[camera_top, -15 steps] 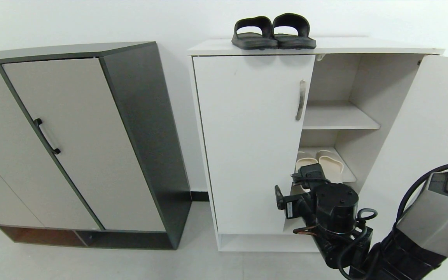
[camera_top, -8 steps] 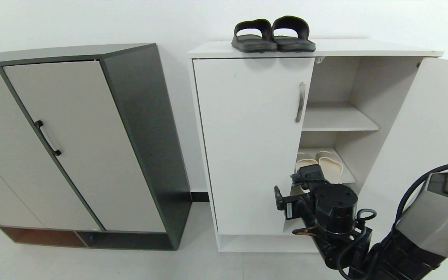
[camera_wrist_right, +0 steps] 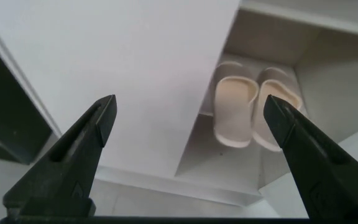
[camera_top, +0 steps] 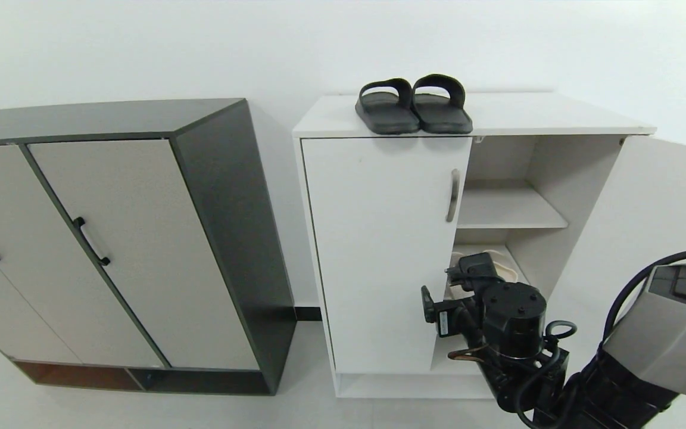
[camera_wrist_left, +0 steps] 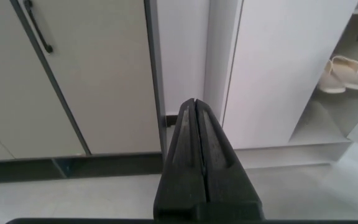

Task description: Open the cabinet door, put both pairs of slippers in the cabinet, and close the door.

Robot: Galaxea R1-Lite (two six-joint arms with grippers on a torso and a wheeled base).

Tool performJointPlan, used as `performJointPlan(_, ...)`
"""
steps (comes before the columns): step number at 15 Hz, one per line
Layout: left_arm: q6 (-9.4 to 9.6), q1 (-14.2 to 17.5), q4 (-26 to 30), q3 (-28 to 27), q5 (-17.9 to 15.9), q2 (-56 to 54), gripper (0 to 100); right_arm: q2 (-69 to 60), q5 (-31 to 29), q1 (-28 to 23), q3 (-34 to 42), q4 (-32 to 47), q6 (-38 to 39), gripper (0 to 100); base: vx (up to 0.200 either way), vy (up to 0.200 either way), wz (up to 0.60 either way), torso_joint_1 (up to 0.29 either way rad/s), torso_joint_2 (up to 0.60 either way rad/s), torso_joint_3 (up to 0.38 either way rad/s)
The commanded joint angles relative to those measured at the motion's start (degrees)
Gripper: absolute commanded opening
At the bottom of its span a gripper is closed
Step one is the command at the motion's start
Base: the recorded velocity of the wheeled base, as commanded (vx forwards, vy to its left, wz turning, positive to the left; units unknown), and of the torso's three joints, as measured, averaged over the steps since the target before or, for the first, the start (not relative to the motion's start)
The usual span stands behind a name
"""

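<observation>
A pair of black slippers sits on top of the white cabinet. Its right door stands wide open and its left door is shut. A pair of cream slippers lies side by side on the lower shelf, partly hidden behind my right arm in the head view. My right gripper hangs open in front of that shelf, holding nothing. Low near the floor, my left gripper is shut and empty, facing the gap between the two cabinets, with the cream slippers off to one side.
A dark grey cabinet with beige doors stands close to the left of the white one. The upper shelf of the white cabinet is bare. Pale floor runs in front of both.
The whole head picture has shifted downward, so the camera moved, and more of the cabinet top shows. My right arm keeps its place before the open cabinet.
</observation>
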Motion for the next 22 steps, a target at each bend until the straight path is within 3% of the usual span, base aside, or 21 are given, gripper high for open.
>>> performJointPlan(1, -0.01, -0.07, 0.02, 0.00, -0.01, 0.05, 0, 0.08, 0.01, 0.13, 0.00, 0.00, -0.01, 100, 0.000, 0.000, 0.00, 0.129, -0.46, -0.330)
performJointPlan(11, -0.10, -0.07, 0.02, 0.00, 0.08, 0.05, 0, 0.16, 0.01, 0.05, 0.00, 0.09, -0.01, 100, 0.000, 0.000, 0.00, 0.157, -0.48, -0.319)
performJointPlan(22, -0.10, -0.07, 0.02, 0.00, 0.08, 0.05, 0, 0.60, 0.01, -0.22, 0.09, 0.00, -0.01, 100, 0.000, 0.000, 0.00, 0.230, -0.54, -0.318)
